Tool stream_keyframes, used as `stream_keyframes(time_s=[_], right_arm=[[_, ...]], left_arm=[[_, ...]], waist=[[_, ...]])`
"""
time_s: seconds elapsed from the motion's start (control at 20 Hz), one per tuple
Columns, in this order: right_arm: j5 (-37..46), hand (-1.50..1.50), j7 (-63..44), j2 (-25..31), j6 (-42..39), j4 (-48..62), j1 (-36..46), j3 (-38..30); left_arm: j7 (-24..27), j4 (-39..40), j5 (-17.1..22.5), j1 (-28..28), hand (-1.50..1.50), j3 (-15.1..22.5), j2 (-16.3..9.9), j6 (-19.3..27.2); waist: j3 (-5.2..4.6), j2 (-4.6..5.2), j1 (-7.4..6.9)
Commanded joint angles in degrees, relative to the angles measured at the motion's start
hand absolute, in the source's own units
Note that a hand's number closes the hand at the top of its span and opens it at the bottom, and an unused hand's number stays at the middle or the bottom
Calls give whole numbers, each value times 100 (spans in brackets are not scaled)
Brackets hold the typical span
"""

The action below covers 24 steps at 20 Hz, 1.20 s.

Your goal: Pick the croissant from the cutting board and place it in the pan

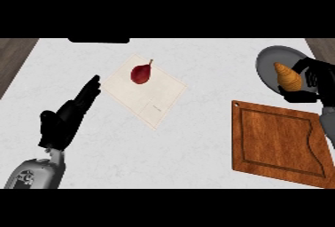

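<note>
While the right hand (pixel 313 77) is hovering over the pan (pixel 268 64) at the counter's (pixel 196 146) far right edge, its fingers are curling round the croissant (pixel 288 76), which is sitting just above the grey pan's floor. The cutting board (pixel 278 142) is lying bare near the front right corner. If the fingers are opening too near the pan's rim, the croissant may be tipping out onto the counter. The left hand (pixel 65 119) is resting relaxed, fingers straight, at the left edge, beside a pale cloth (pixel 147 93) carrying a red pear (pixel 141 73).

Worktop (pixel 196 146): pale, speckled.
Right edge: wooden cutting board (pixel 278 139); grey pan (pixel 271 66) behind it.
Middle: cream mat (pixel 160 95).
</note>
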<state>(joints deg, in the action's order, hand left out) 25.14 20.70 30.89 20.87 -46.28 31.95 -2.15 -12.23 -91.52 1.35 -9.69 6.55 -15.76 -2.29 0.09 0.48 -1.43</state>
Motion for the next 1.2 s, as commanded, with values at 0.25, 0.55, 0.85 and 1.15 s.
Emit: stream_keyframes(time_s=[0.25, 0.55, 0.85, 1.15], right_arm=[[111, 150, 1345, -65, 628, 2694, 1348, -612], [88, 150, 1723, 319, 388, 3342, 1668, -808], [454, -150, 501, 591, 195, 4200, 1720, -571], [318, -150, 679, 354, -237, 4222, 1889, -686]], left_arm=[[-228, -185, -123, -103, 0, 145, 139, -67], [-95, 38, -28, -445, 0, -33, 90, -215], [68, 68, -155, -226, 0, 137, 208, -174], [-25, -32, -192, -352, 0, 263, 331, -158]], waist=[[13, 56, -164], [22, 112, -211], [16, 209, -431], [55, 247, -504]])
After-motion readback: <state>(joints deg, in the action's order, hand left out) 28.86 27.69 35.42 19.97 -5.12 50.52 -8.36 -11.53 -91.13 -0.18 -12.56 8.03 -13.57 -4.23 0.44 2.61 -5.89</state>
